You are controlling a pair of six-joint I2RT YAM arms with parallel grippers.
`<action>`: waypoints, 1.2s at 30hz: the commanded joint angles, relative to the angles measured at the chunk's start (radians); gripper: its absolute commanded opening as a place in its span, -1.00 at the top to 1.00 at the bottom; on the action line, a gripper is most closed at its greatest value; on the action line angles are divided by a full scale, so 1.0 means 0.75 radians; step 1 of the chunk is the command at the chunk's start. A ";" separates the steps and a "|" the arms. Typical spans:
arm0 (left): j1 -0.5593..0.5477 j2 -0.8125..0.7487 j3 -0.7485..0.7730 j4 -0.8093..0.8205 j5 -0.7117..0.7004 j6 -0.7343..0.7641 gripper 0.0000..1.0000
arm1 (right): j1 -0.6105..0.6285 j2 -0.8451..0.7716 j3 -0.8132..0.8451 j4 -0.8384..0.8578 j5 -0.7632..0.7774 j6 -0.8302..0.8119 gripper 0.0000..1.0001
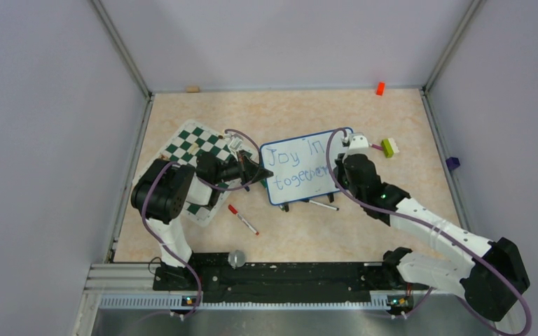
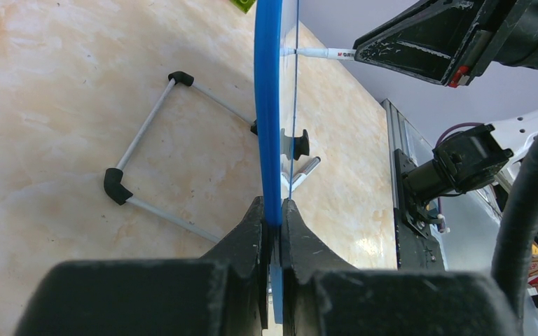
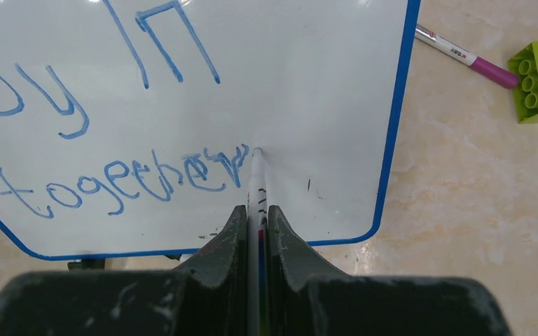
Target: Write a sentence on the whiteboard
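Left end effector (image 2: pixel 278 206): clamped on the blue frame edge of the whiteboard (image 2: pixel 267 105), likely bracing it against pen pressure.
Right end effector (image 3: pixel 256 210): closed tight on a marker (image 3: pixel 257 175), tip straight ahead, touching the board face.
Sentence (image 3: pixel 122 185): just left of that tip, 2 lines, "Joy in together"; "ness" not yet written.
Left arm pose: elbow folded, fingers edge-on to the frame.
Right arm pose: stretched forward, wrist aimed at the board.
Worktop (image 3: pixel 462 210): beneath the board's feet.

- The whiteboard (image 3: pixel 308 91) was white with a blue frame.
- The sentence (image 3: pixel 157 178) was blue handwriting.
- The chess mat (image 1: pixel 199 143) had green-and-white checks.
- The surface (image 1: pixel 392 203) was beige and marbled.
- The Lego brick (image 3: pixel 536 80) was lime green.
- The held marker (image 3: pixel 258 189) had a white barrel.
- The loose marker (image 3: pixel 462 56) was white with a magenta cap.
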State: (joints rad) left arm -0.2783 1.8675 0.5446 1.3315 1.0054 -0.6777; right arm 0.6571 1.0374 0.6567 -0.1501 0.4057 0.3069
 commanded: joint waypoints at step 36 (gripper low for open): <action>-0.014 0.027 -0.031 -0.151 0.091 0.143 1.00 | -0.037 -0.151 0.033 -0.113 -0.061 0.038 1.00</action>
State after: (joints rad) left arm -0.2783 1.8671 0.5446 1.3300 1.0050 -0.6773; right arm 0.6445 0.9646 0.6064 -0.2146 0.3809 0.3416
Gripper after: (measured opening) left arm 0.064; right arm 0.088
